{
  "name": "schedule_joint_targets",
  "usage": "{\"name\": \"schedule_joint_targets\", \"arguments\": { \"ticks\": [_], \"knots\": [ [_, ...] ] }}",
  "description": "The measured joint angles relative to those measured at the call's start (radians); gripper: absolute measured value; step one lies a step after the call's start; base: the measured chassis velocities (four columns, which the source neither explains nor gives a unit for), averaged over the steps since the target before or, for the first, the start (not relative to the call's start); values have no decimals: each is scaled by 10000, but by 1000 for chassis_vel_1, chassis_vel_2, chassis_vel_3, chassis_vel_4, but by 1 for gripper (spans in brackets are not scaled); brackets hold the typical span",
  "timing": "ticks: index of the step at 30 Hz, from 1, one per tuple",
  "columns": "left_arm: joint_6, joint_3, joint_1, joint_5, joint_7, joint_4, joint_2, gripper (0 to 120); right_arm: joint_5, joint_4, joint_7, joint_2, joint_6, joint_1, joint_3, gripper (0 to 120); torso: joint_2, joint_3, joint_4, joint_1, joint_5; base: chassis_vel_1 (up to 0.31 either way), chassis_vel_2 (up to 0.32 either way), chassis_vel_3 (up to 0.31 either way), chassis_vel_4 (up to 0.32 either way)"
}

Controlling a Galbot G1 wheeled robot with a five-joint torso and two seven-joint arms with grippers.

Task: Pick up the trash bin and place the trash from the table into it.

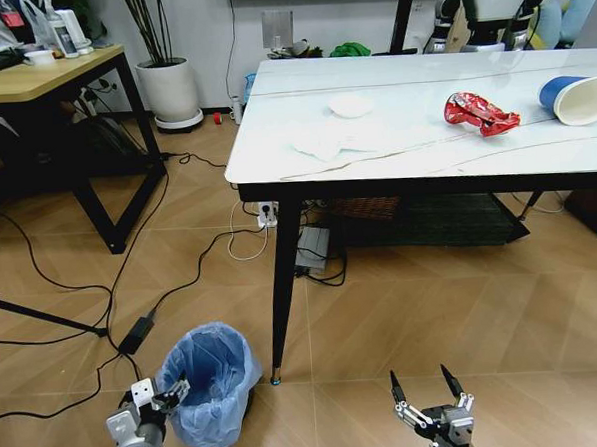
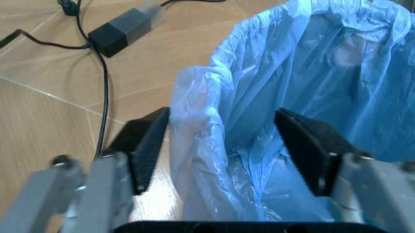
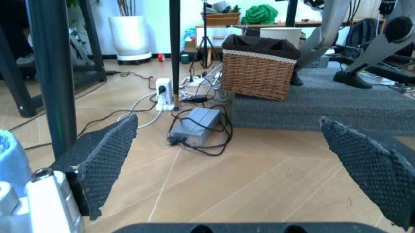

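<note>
wood-look plank flooring runs under one white marble-look tabletop [image 1: 425, 147] with thin dark veins and slim black legs. on the tabletop lie four litter items: one crushed red can [image 1: 481, 113], shiny and creased; one blue paper cup [image 1: 575, 99] tipped on its side with its white inside showing; and two crumpled white paper wads, a small rounded one [image 1: 351, 105] and a flatter, spread one [image 1: 326, 139] just beside it. no writing on any of them can be read.

one small round trash bin [image 1: 209, 384] stands on the floor near the table's front leg, lined with a crinkly translucent blue plastic bag [image 2: 304, 87]. the left end effector [image 1: 169, 395] is at the bin's rim; in the left wrist view its two ridged black pads [image 2: 147, 145] stand apart, one outside the bag and one inside, with the bag's folded edge between them and not pinched.

the right end effector [image 1: 425, 387] hangs low over bare floor, well apart from the bin, its two textured black fingers [image 3: 107, 158] spread wide and holding nothing.

several black cables [image 1: 102, 294] and one black power brick [image 2: 123, 31] lie on the floor near the bin. one woven wicker basket [image 3: 259, 70] sits on a dark grey platform under the table.
</note>
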Motion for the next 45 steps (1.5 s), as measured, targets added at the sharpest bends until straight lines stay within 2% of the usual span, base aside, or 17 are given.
{"name": "schedule_joint_targets", "arguments": {
  "ticks": [1,2,3,5,6,9,10,12,14,17,26,45],
  "knots": [
    [1,1,20,-8,13,-11,5,59,4,8,2,0,-21,7,6,100,0,0,0,0,0,0,0,0,0],
    [1,1,20,-8,13,-11,5,59,4,8,2,0,-21,7,6,100,0,0,0,0,0,0,0,0,0],
    [1,-2,51,-13,44,-27,10,52,7,12,2,0,-51,23,10,100,1,0,1,0,0,0,0,0,0],
    [1,-28,64,-25,76,-26,12,44,8,16,6,0,-97,49,7,100,2,1,1,0,0,0,0,0,0],
    [1,-28,64,-25,76,-26,12,44,8,16,6,0,-97,49,7,100,2,1,1,0,0,0,0,0,0],
    [-2,-52,73,-46,91,-4,13,30,8,20,11,0,-140,80,-3,100,2,1,0,1,0,0,0,0,0],
    [-2,-52,73,-46,91,-4,13,30,8,20,11,0,-140,80,-3,100,2,1,0,1,0,0,0,0,0],
    [-5,-60,99,-49,106,24,17,19,9,20,16,0,-148,87,13,100,3,2,1,1,0,0,0,0,0],
    [-6,-63,104,-49,110,32,17,16,12,20,17,0,-149,88,22,100,3,2,1,1,0,0,0,0,0],
    [-9,-66,140,-53,133,41,13,1,30,20,21,0,-152,91,51,100,4,2,0,1,0,0,0,0,0],
    [17,-68,392,-63,255,-248,79,0,81,53,31,0,-186,95,125,100,4,4,1,2,-2,0,0,0,0],
    [367,61,2421,-751,1128,-3496,918,0,272,171,82,0,-311,92,527,100,6,3,1,2,-2,0,0,0,0]
  ]
}}
